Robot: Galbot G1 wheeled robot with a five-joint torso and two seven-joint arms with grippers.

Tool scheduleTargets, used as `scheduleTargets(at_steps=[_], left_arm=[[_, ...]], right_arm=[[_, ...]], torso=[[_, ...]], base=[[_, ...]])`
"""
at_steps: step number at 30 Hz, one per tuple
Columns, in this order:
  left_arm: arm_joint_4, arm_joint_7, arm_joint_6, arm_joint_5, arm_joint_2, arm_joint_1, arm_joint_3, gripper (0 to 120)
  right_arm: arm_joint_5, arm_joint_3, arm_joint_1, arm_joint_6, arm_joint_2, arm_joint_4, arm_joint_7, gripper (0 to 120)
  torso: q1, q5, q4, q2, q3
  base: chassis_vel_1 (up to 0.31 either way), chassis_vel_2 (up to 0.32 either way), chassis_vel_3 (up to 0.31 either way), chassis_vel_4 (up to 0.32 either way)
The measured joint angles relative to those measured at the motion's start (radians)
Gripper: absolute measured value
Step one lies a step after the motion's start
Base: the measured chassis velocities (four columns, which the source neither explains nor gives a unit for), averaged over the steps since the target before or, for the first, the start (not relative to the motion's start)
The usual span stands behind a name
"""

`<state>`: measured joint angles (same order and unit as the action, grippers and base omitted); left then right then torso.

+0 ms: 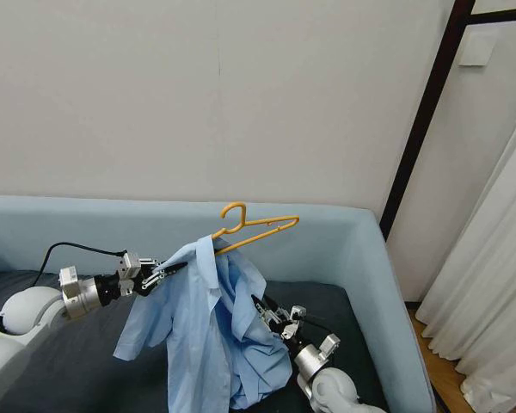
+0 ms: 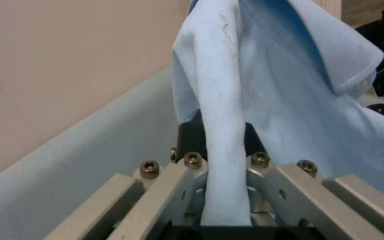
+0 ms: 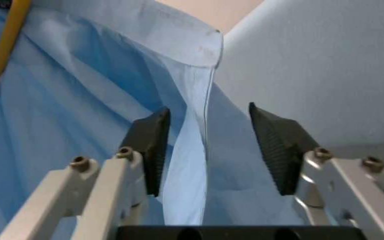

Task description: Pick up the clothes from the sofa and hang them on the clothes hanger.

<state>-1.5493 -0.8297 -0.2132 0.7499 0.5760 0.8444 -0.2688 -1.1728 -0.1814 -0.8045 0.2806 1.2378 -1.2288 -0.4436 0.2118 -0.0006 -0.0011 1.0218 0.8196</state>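
A light blue shirt hangs on an orange hanger held up over the sofa; the hook pokes out above the collar. My left gripper is at the shirt's left shoulder. In the left wrist view it is shut on a fold of the shirt. My right gripper sits low against the shirt's right side. In the right wrist view it stands open, with the shirt's front edge hanging between the pads. A strip of the hanger crosses the cloth there.
The sofa has a pale blue back and a dark grey seat. To the right stand a dark door frame and a white curtain over a wooden floor. A plain wall is behind.
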Motion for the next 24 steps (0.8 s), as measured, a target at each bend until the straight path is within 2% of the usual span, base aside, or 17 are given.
scheduleTargets(at_steps=[2, 5, 6, 9, 10, 12, 17, 22, 24], left_arm=[[0.0, 0.0, 0.0, -0.001, 0.0, 0.001, -0.001, 1], [0.008, -0.003, -0.005, -0.011, 0.004, 0.002, -0.003, 1], [0.008, -0.003, -0.005, -0.011, 0.004, 0.002, -0.003, 1], [0.015, -0.005, -0.009, -0.018, 0.011, 0.0, -0.002, 1], [0.015, -0.005, -0.009, -0.018, 0.011, 0.0, -0.002, 1], [0.017, -0.005, -0.009, -0.018, 0.013, -0.003, 0.0, 1], [0.018, -0.005, -0.01, -0.019, 0.015, -0.005, 0.002, 1], [0.02, -0.009, -0.012, -0.019, 0.016, -0.005, -0.002, 1], [0.022, -0.016, -0.014, -0.019, 0.021, -0.003, -0.006, 1]], right_arm=[[0.0, 0.003, 0.0, -0.003, 0.002, 0.004, -0.017, 39], [0.0, 0.009, 0.001, -0.018, 0.004, 0.01, -0.086, 24], [0.0, 0.009, 0.001, -0.018, 0.004, 0.01, -0.086, 24], [0.008, 0.014, 0.0, -0.036, 0.004, 0.015, -0.147, 11], [0.008, 0.014, 0.0, -0.036, 0.004, 0.015, -0.147, 11], [0.016, 0.016, -0.001, -0.04, 0.007, 0.018, -0.159, 1], [0.034, 0.025, -0.002, -0.039, 0.013, 0.022, -0.163, 0], [0.072, 0.057, -0.005, -0.02, 0.009, -0.009, -0.066, 0], [0.102, 0.074, -0.002, 0.002, 0.004, -0.052, 0.08, 0]], torso=[[0.0, 0.0, 0.0, 0.0, 0.0], [0.0, 0.0, -0.0001, 0.0, 0.0], [0.0, 0.0, -0.0001, 0.0, 0.0], [0.0, 0.0, -0.0001, 0.0, 0.0], [0.0, 0.0, -0.0001, 0.0, 0.0], [0.0, 0.0, -0.0001, 0.0, 0.0], [0.0, 0.0, -0.0001, 0.0, 0.0], [0.0, 0.0001, -0.0001, 0.0, 0.0], [0.0, 0.0003, -0.0001, 0.0, 0.0]], base=[[0.0, 0.0, 0.0, 0.0], [0.0, 0.0, 0.0, 0.0], [0.0, 0.0, 0.0, 0.0], [0.0, 0.0, 0.0, 0.0], [0.0, 0.0, 0.0, 0.0], [0.0, 0.0, 0.0, 0.0], [0.0, 0.0, 0.0, 0.0], [0.0, 0.0, 0.0, 0.0], [0.0, 0.0, 0.0, 0.0]])
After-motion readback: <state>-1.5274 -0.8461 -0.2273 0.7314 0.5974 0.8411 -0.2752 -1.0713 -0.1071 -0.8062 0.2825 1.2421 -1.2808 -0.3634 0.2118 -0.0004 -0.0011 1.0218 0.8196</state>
